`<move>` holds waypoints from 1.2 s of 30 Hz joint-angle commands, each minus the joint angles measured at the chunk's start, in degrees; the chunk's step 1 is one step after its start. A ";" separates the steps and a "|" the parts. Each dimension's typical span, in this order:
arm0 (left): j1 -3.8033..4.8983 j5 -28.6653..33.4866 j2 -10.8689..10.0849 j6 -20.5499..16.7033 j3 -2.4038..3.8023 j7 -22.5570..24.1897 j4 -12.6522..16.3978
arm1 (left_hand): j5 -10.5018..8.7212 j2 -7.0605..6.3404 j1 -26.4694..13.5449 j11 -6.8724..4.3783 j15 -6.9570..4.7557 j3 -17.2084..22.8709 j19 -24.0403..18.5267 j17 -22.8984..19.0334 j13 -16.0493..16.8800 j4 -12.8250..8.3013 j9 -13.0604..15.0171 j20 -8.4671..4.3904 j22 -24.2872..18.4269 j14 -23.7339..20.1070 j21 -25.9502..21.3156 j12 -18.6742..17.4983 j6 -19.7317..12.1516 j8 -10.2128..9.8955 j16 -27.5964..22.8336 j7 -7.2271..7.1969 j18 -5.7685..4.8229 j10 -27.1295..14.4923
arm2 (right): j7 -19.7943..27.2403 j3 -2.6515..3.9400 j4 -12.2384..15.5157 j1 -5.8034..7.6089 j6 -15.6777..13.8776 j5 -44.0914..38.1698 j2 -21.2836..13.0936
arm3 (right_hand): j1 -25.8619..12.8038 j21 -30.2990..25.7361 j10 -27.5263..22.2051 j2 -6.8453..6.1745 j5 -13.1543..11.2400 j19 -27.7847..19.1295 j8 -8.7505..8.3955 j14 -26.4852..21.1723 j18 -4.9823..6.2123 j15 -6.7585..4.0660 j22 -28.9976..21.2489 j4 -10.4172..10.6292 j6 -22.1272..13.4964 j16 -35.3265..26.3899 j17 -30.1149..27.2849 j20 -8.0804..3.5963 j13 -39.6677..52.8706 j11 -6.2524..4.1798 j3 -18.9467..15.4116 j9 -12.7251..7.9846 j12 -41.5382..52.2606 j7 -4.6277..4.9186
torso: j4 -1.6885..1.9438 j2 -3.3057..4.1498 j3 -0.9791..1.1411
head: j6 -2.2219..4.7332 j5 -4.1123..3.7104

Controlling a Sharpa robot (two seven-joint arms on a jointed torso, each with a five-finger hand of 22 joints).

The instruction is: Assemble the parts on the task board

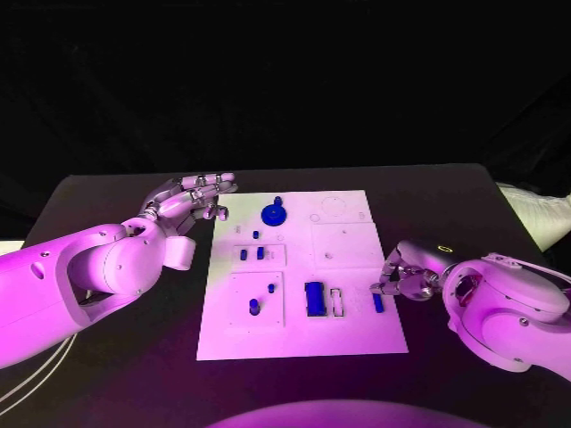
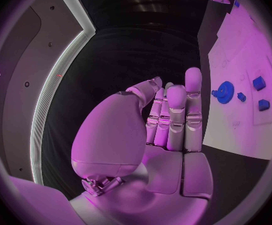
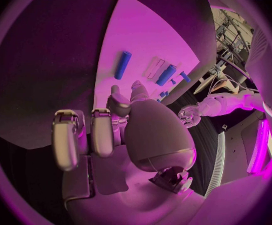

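Black tabletop (image 1: 119,192) with the white task board (image 1: 350,334) holding blue parts (image 1: 314,298), left hand (image 1: 193,198) fingers straight together, empty, right hand (image 1: 404,278) fingers curled, can't tell if holding anything.

A black worktop (image 1: 119,192) carries the scene, its far edge running across the upper middle of the head view. Directly on it, near its middle, lies the white task board (image 1: 350,334), a flat rectangular plate with its long sides running away from the robot. The board lies well apart from the worktop's left and right edges, with dark bare surface showing on both sides of it. At the worktop's far right edge sits a white bag-like bundle (image 1: 539,212).
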 commanded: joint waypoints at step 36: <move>-0.01 0.00 -0.11 1.15 -0.05 0.20 0.13 | 0.03 0.76 -0.07 -0.02 0.14 -0.25 -0.55 -0.13 -0.03 -0.32 0.00 0.05 -0.11 -0.37 -0.27 0.43 -0.44 0.33 -0.12 -0.12 1.05 -0.51 | -4.01 -0.09 -4.35 -3.74 9.25 -12.01 6.80 | 7.09 -0.08 0.35 -0.05 -8.66 1.36 -0.86 3.44 -0.92 -0.27 9.57 -3.39 1.75 0.24 0.82 -0.38 0.45 -0.54 1.72 0.26 -0.68 -0.56 | -0.01 0.03 -0.03 | -0.46 0.61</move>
